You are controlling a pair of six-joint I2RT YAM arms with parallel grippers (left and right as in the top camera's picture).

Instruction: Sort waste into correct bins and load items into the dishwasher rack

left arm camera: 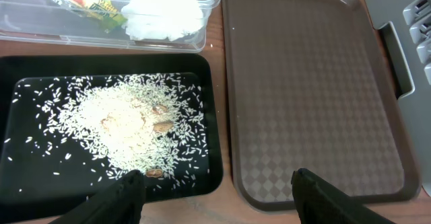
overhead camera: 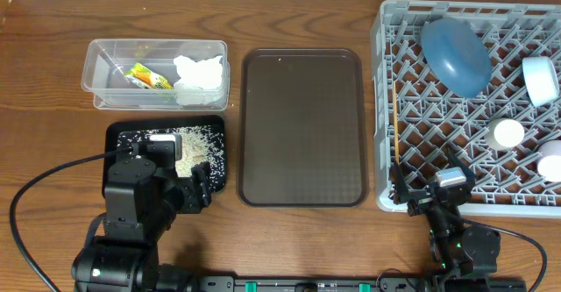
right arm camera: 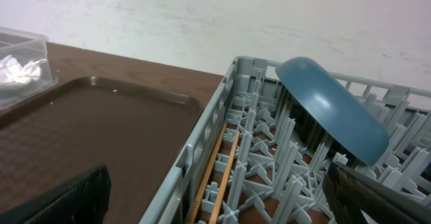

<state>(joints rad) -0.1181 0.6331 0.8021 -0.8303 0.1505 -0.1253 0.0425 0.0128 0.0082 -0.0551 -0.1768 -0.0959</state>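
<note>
The left gripper [left arm camera: 217, 187] is held with its fingers apart and empty over the near edge of the glossy black tray [left arm camera: 40, 180], left of the brown serving tray [overhead camera: 302, 125]. The right gripper [right arm camera: 219, 196] is spread wide, empty, at the near corner of the grey lattice rack [overhead camera: 382, 108], right of that tray. Loose white rice [left arm camera: 128, 126] is heaped in the black tray. A crumpled tissue [overhead camera: 199, 71] and a yellow-green wrapper [overhead camera: 147, 79] are kept in the clear tub [overhead camera: 95, 73]. In the rack are set a round blue plate [overhead camera: 456, 55], 2 wooden chopsticks [right arm camera: 229, 160], a white bowl [overhead camera: 541, 77] and 2 pale cups [overhead camera: 507, 132].
</note>
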